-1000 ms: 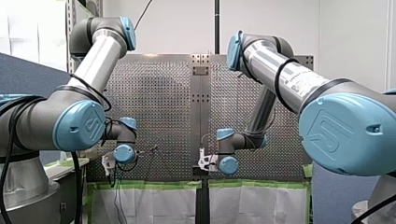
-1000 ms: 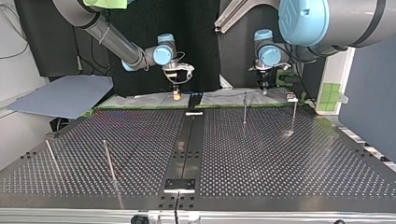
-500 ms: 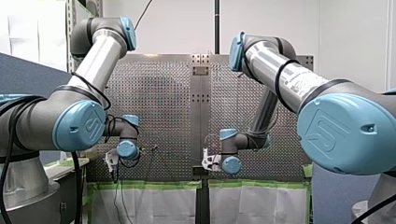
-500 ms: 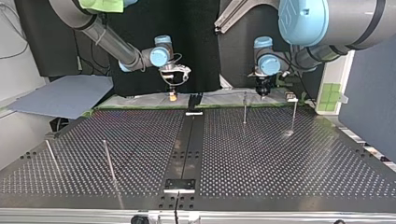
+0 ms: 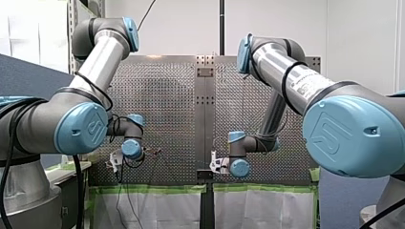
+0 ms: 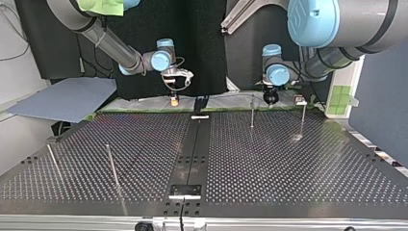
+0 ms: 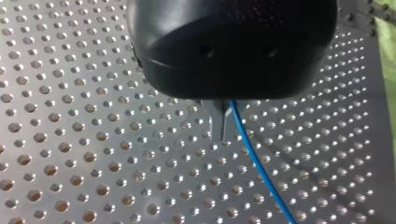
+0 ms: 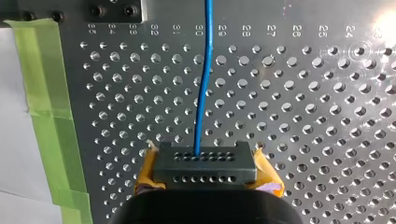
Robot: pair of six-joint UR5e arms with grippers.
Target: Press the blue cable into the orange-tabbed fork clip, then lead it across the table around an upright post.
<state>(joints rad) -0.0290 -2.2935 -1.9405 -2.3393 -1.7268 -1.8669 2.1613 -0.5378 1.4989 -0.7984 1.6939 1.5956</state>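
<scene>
Cable (image 8: 203, 93) is being pinched by both closed grippers, my left gripper (image 7: 219, 126) just beyond the post (image 6: 251, 111) in the top view, my right gripper (image 8: 204, 158) well aside of it; I'm judging that pressing into the clip, which I can't see, is coming next, needing aligned lowering.

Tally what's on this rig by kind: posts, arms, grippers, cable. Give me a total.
4 upright posts
2 robot arms: my left, my right
2 grippers: left, right
1 blue cable
Total: 9
</scene>
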